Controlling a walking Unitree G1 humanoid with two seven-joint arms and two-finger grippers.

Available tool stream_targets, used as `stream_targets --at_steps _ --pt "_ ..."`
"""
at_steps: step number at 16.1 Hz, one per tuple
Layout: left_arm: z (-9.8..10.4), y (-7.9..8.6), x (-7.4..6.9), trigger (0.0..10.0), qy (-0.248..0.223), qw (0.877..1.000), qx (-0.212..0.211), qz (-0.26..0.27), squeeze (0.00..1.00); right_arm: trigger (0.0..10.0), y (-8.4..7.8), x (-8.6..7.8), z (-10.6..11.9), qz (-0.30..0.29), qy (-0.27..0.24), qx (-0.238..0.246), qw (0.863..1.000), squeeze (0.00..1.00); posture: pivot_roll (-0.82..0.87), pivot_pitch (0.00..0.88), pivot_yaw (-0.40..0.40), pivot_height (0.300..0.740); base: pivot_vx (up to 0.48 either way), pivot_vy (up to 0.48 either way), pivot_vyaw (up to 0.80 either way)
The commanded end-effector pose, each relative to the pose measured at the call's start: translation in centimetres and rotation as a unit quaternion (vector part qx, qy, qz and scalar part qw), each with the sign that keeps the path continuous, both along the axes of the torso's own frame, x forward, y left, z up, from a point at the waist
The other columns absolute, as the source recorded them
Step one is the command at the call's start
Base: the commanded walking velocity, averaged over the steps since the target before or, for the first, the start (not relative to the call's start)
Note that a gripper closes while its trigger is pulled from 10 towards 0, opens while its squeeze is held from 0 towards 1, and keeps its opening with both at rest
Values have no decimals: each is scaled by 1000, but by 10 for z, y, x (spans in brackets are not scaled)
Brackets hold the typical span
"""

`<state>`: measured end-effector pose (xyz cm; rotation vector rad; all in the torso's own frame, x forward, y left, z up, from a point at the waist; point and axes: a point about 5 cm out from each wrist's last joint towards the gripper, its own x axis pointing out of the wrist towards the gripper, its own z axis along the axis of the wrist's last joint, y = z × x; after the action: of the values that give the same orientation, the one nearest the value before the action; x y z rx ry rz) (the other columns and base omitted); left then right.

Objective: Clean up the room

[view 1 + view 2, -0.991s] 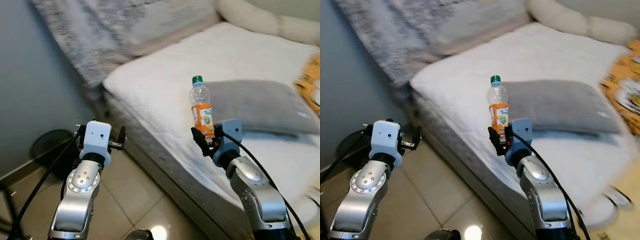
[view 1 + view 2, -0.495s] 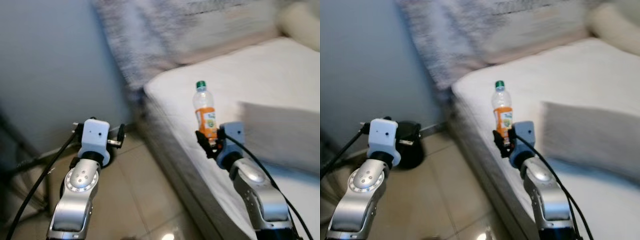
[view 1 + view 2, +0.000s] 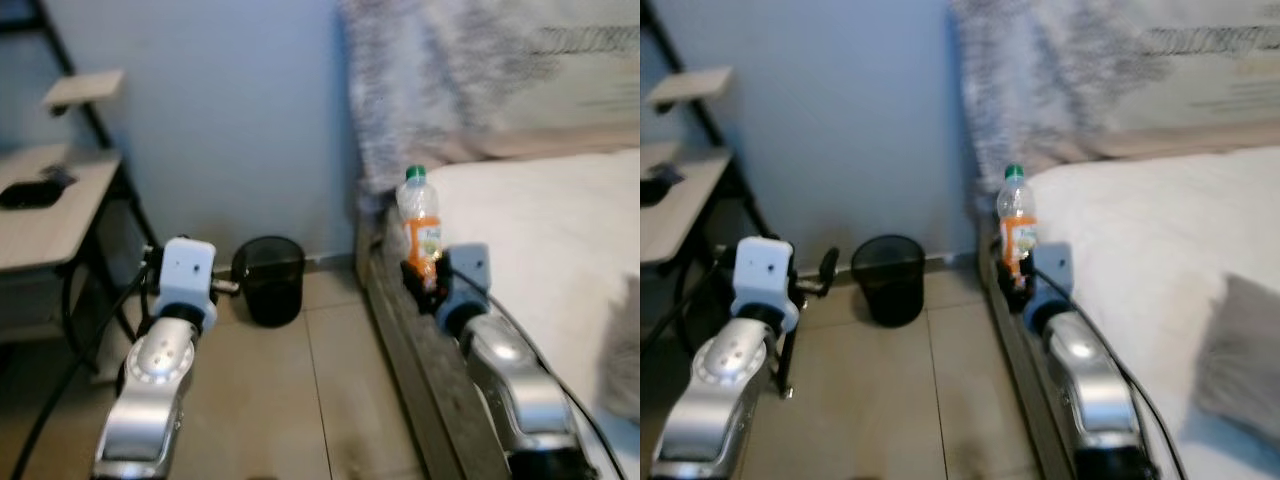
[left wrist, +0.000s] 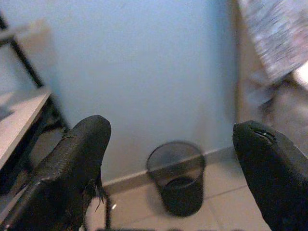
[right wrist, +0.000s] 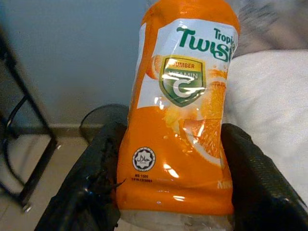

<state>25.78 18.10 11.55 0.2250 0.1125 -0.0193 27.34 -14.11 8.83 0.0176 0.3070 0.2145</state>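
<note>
Right gripper [image 3: 424, 283]: raised in front of the robot above the near edge of the bed; its two black fingers [image 5: 94, 185] pinch the lower body of the bottle from both sides.

Clear plastic bottle with an orange label and green cap [image 3: 420, 228]: held upright in the right gripper, cap uppermost; the right wrist view shows the orange wrap with a green shield emblem pressed between the finger pads.

Left gripper [image 4: 173, 159]: held up over the tiled floor, fingers spread wide apart with nothing between them; it points toward the waste bin and the wall.

Round black mesh waste bin [image 3: 268, 279]: stands upright on the floor against the base of the wall, between the desk and the corner of the bed, ahead of the left gripper and well apart from the bottle.

Bed with white sheet [image 3: 540, 230]: occupies the robot's right side; its dark side rail runs beside the right arm.

Grey pillow [image 3: 1245, 355]: lies on the sheet at the robot's far right.

Pale wooden desk on a black metal frame [image 3: 50, 215]: at the robot's left, with a small dark object lying on its top.

Pale blue wall [image 3: 220, 120]: behind the bin and desk.

Beige floor tiles [image 3: 280, 400]: under the left arm and between the arms.
</note>
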Motion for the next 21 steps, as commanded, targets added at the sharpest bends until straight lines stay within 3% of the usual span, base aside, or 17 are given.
stream_targets --at_steps 1,21 --pt "2 -2 3 10000 -5 1000 -6 -5 0 10000 -6 0 0 -17 -7 -7 1000 0 18 0 35 740 247 0 0" --pt "-1 -5 6 10000 -4 1000 -16 -12 0 10000 -12 2 -4 -41 -6 -15 999 0 12 0 17 740 301 0 0"
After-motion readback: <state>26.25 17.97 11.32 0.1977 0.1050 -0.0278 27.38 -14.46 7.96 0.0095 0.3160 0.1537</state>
